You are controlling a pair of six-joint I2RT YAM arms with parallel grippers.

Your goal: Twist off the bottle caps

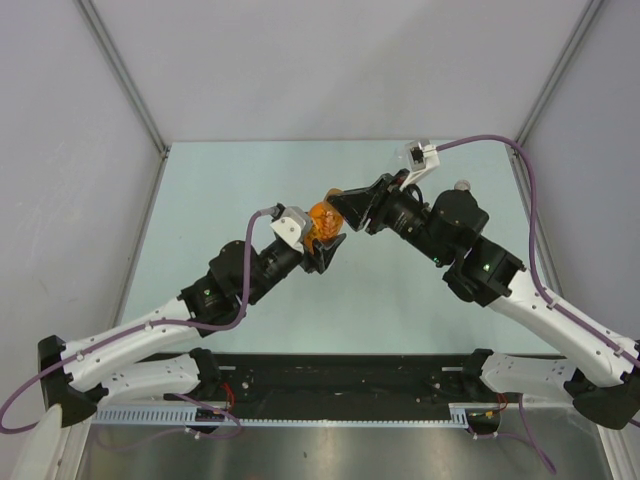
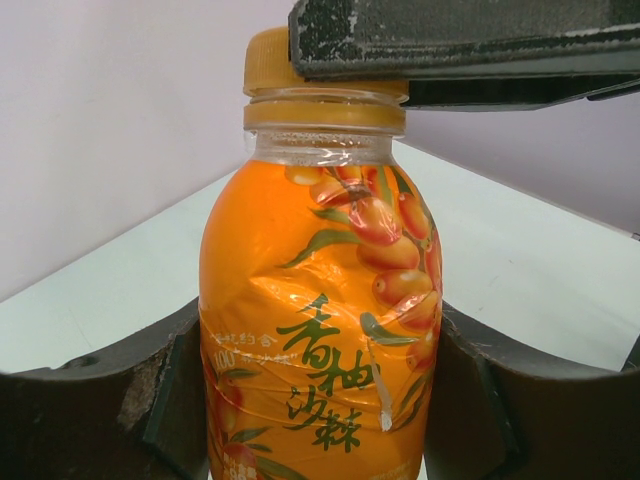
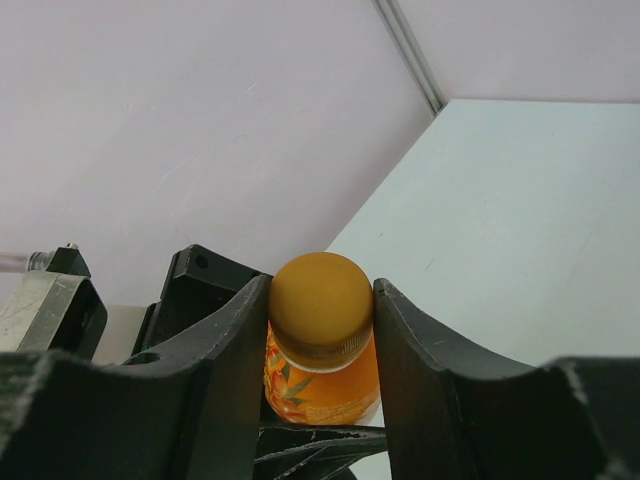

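Note:
The squat orange bottle [image 1: 320, 222] is held off the table between the two arms. My left gripper [image 1: 322, 242] is shut on its body; in the left wrist view the bottle [image 2: 320, 330] fills the gap between both fingers [image 2: 90, 420]. My right gripper [image 1: 347, 207] is shut on the orange cap [image 3: 320, 292], one finger [image 3: 225, 370] pressed to each side. The cap [image 2: 268, 62] still sits on the neck, with a right finger across it. The bottle body [image 3: 320, 385] shows below the cap. A clear bottle shows in part behind the right wrist's camera; the other bottle and the red and white caps are out of view.
The pale green table [image 1: 240, 180] is walled by grey panels at the back and sides. A small pale round thing [image 1: 462, 185] shows behind the right arm; I cannot tell what it is. Purple cables loop off both wrists.

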